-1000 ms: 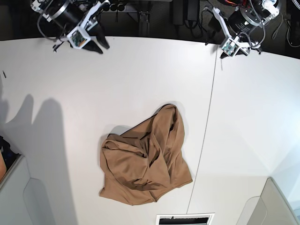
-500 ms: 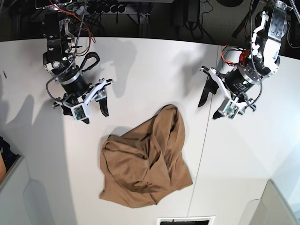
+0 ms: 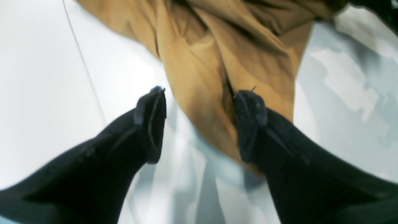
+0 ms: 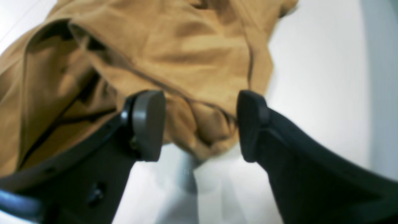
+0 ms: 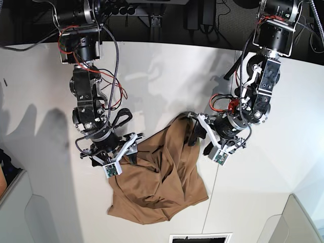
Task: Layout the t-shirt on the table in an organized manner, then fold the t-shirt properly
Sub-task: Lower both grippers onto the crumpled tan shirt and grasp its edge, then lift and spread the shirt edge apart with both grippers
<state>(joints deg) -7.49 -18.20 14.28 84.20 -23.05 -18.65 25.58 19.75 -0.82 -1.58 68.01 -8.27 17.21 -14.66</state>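
The tan-brown t-shirt (image 5: 157, 179) lies crumpled in a heap on the white table (image 5: 152, 76), just left of the dark seam. My left gripper (image 5: 200, 140) stands open at the heap's upper right edge. In the left wrist view a hanging fold of the t-shirt (image 3: 199, 93) reaches between the spread fingers of the left gripper (image 3: 200, 124). At the heap's upper left corner my right gripper (image 5: 121, 157) is open too. The right wrist view shows a bunched edge of the t-shirt (image 4: 205, 133) between the wide fingers of the right gripper (image 4: 199, 127), which are not pinching it.
The thin dark seam (image 5: 229, 106) crosses the table from the far edge to the near edge. Pale grey bins sit at the near left corner (image 5: 20, 202) and near right corner (image 5: 298, 223). A dark slot (image 5: 200, 237) lies at the front edge.
Both arms have come down from the far edge of the table to the shirt's upper corners. The right gripper's fingers have spread wide. The shirt has barely shifted.
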